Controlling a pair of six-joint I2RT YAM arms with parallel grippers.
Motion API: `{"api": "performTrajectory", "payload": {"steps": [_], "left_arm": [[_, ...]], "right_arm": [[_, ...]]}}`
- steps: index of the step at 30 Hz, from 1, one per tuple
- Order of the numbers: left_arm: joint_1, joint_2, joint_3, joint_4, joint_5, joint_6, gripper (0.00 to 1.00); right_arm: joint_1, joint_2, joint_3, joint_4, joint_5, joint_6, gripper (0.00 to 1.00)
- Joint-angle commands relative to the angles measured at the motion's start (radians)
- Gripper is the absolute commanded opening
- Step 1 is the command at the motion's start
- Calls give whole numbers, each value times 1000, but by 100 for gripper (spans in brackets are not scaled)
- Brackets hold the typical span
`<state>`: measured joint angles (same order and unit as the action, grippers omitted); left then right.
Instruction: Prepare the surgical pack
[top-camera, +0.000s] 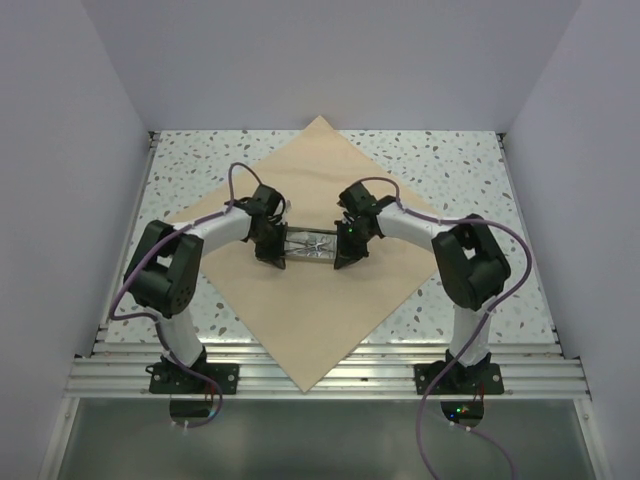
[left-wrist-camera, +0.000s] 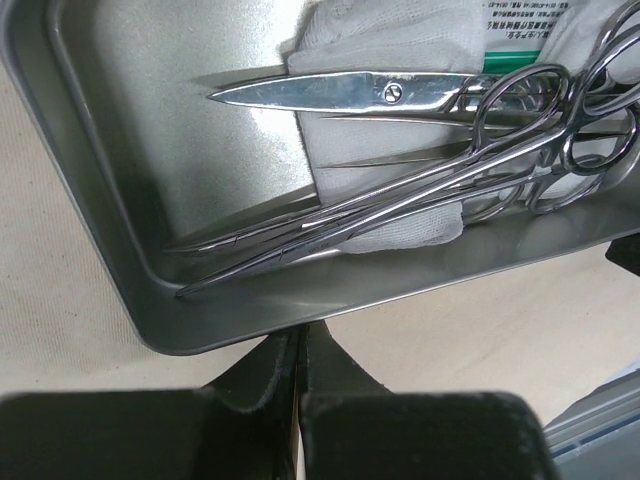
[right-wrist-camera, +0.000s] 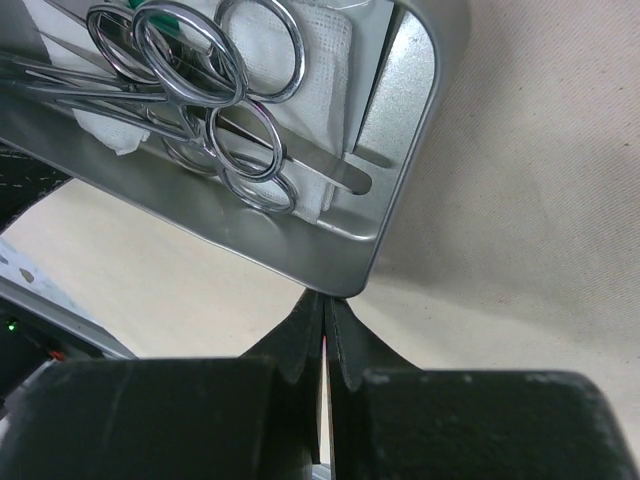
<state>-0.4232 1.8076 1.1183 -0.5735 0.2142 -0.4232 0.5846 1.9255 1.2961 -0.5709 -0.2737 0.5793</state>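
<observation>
From above, count one surgical pack (top-camera: 310, 320), a tan sheet spread cornerwise on the speckled table (top-camera: 450, 165), and one metal tray (top-camera: 310, 244) at its centre. At opposite ends, left gripper (top-camera: 283, 246) and right gripper (top-camera: 341, 246), hiding the tray's short sides. Over to the left wrist: fingers (left-wrist-camera: 265, 365) shut, tips against the outside of the tray's wall; inside, one pair of scissors (left-wrist-camera: 350, 92) and at least two ring-handled clamps (left-wrist-camera: 420, 190) (tangled, hard to count) on white gauze (left-wrist-camera: 400, 30). Right wrist: fingers also shut, tips just outside the tray's corner, tan sheet beneath.

Left tool (top-camera: 281, 247) and right tool (top-camera: 340, 247) flank the tray (top-camera: 309, 244) on the tan wrap (top-camera: 300, 320).
</observation>
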Motion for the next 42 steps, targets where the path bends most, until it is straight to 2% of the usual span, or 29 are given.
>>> {"api": "performTrajectory", "payload": {"steps": [1, 5, 6, 7, 8, 9, 12, 15, 17, 18, 20, 21, 22, 25, 30, 36, 42], "left_arm": [[8, 6, 44, -3, -18, 31, 0], [8, -36, 43, -34, 0, 37, 0], [8, -121, 31, -76, 31, 43, 15], [8, -122, 19, -87, 36, 43, 15], [8, -154, 6, -98, 37, 44, 19], [8, -219, -6, -109, 37, 47, 26], [12, -332, -41, -161, -21, 54, 35], [47, -384, -49, -195, -68, 70, 36], [99, -378, -51, -192, -93, 86, 33], [124, -367, -48, -190, -91, 106, 22], [170, -341, -29, -180, -85, 124, 13], [210, -311, -23, -172, -82, 130, 4], [221, -294, -9, -154, -66, 132, 1], [227, -193, 60, -149, -88, 110, 0], [225, -36, 110, -98, -30, 63, 0], [213, -7, 89, -51, 17, 47, 0], [164, -8, 63, -8, 50, 26, 0]], "right_arm": [[3, -13, 32, -6, 28, -19, 0], [6, -89, -18, -24, 24, -25, 0], [18, -190, -56, -94, 42, -82, 16], [18, -191, -57, -95, 42, -82, 17], [38, -213, -58, -121, 80, -123, 24], [50, -261, -64, -173, 99, -142, 27], [96, -337, -86, -245, 123, -186, 40], [124, -393, -113, -288, 122, -187, 47], [127, -457, -127, -306, 134, -168, 47], [126, -479, -132, -329, 143, -164, 47], [126, -539, -124, -360, 162, -150, 47], [127, -555, -110, -389, 168, -147, 46], [127, -569, -103, -403, 178, -145, 47], [127, -609, -87, -452, 206, -144, 48], [126, -674, -112, -480, 246, -124, 49], [126, -734, -178, -445, 249, -67, 50], [124, -715, -184, -420, 222, -58, 51]]}}
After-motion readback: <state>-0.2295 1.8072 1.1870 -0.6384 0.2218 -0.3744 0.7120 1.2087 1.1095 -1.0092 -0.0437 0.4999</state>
